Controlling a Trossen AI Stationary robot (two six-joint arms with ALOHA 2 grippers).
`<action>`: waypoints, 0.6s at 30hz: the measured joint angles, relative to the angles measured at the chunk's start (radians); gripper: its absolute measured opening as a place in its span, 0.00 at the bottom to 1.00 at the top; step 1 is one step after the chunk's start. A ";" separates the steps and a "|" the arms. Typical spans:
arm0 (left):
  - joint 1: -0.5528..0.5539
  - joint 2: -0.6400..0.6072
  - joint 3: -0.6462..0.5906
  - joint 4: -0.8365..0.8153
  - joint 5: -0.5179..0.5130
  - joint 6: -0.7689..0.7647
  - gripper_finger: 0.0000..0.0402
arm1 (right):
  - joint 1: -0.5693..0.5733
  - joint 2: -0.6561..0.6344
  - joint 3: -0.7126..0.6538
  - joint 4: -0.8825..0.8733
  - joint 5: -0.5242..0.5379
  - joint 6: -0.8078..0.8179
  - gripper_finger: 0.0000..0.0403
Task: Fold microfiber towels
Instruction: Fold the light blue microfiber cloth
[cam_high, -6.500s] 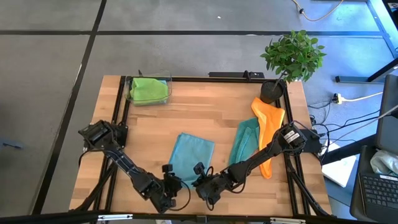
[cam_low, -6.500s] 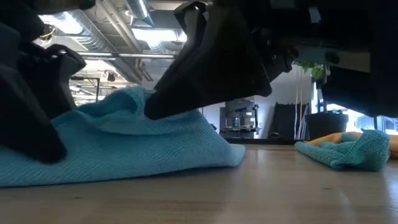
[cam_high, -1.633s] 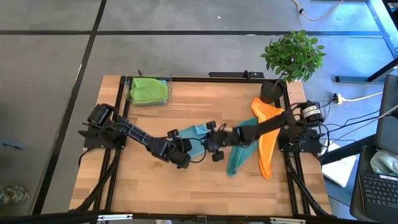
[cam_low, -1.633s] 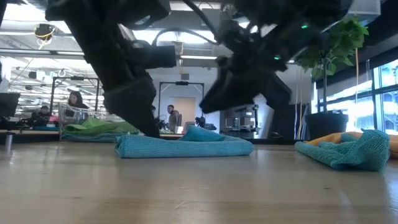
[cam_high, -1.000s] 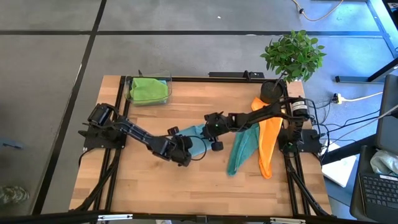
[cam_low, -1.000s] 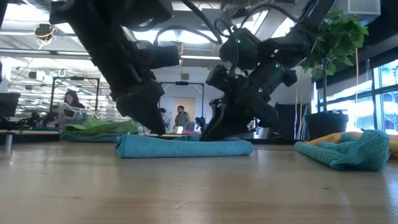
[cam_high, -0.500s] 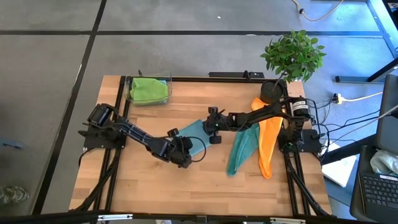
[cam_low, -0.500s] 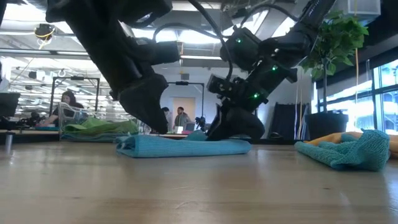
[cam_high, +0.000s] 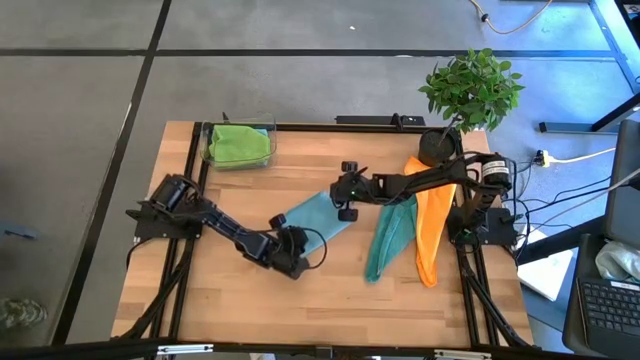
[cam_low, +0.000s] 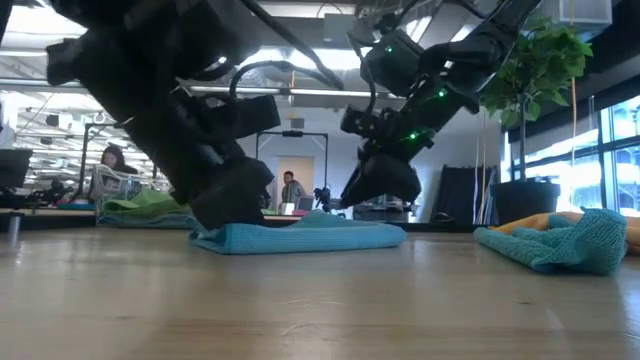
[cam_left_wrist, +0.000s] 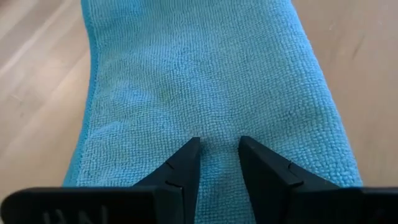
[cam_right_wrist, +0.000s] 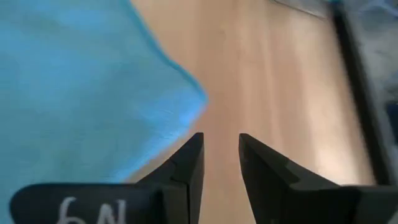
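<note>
A folded light blue towel (cam_high: 313, 218) lies flat near the middle of the wooden table (cam_high: 330, 160), set at a slant, and appears in the low view as a low, flat bundle (cam_low: 300, 236). The left gripper (cam_high: 291, 251) is at the towel's near left end, low over the cloth; in the left wrist view its two dark fingers (cam_left_wrist: 181, 167) stand a narrow gap apart with only bare cloth (cam_left_wrist: 205, 81) showing between the tips, nothing clamped. The right gripper (cam_high: 346, 190) is at the towel's far right corner, raised off the table as seen in the low view (cam_low: 378, 180); its wrist view shows the fingers (cam_right_wrist: 186, 163) likewise narrowly parted and empty, over bare wood just beside the towel's edge (cam_right_wrist: 93, 93). A teal towel (cam_high: 391, 234) lies crumpled to the right of the blue one, apart from it, with an orange towel (cam_high: 431, 215) alongside it and touching, stretching toward the table's right edge. A lime green towel (cam_high: 240, 144) sits in a clear container (cam_high: 208, 155) at the far left corner. A potted plant (cam_high: 468, 92) stands at the far right corner.
</note>
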 joint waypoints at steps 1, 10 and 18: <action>-0.008 -0.001 -0.001 -0.001 -0.013 0.005 0.27 | 0.005 0.000 0.000 0.004 -0.038 0.000 0.26; -0.047 -0.004 -0.002 0.005 -0.098 0.121 0.27 | 0.042 0.009 0.000 0.025 -0.169 0.030 0.26; -0.035 -0.004 -0.002 0.037 -0.157 0.260 0.27 | -0.017 0.093 -0.002 0.188 -0.318 -0.003 0.26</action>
